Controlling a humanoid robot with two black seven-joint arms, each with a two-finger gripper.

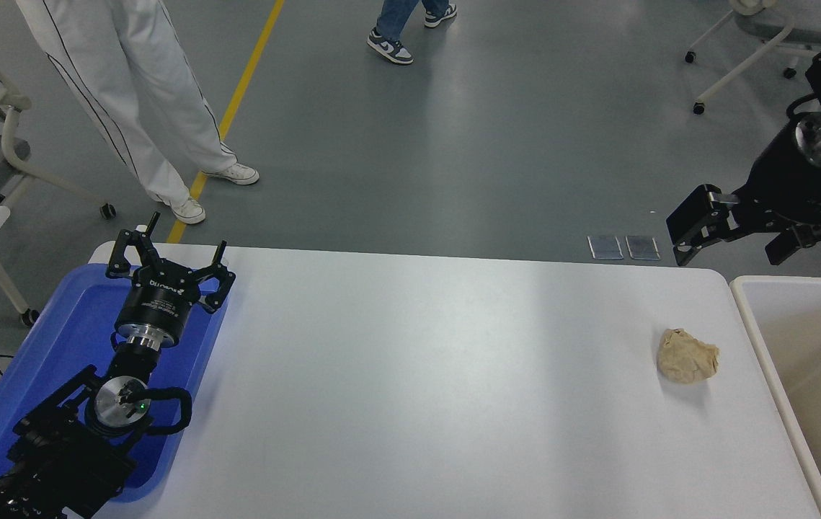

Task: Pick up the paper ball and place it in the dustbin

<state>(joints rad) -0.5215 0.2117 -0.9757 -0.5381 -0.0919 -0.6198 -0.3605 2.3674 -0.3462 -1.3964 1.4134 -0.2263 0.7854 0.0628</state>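
Item: blue tray (57, 346), being carried at the counter's (417, 375) left end. It is being overhung by the parked left gripper (169, 259), whose jaws are being held spread with nothing between them; the arm is judged to be kept here so that the working side is left free.

Item: person in white trousers (136, 108), being seen on the grey floor beyond the counter's far left corner; a second pair of legs (399, 29) is being seen farther back.

Item: paper ball (688, 355), tan and crumpled, being borne on the counter near its right end, just beside the dustbin but apart from it. A short carry to the bin is judged to be allowed by this placing.

Item: right gripper (734, 234), being held high beyond the counter's far right corner, well apart from the ball. Its jaws are being held spread and empty, presumably readied for a descent onto the ball.

Item: dustbin (763, 346), cream-rimmed, being kept against the counter's right edge. The pick is judged as not yet begun.
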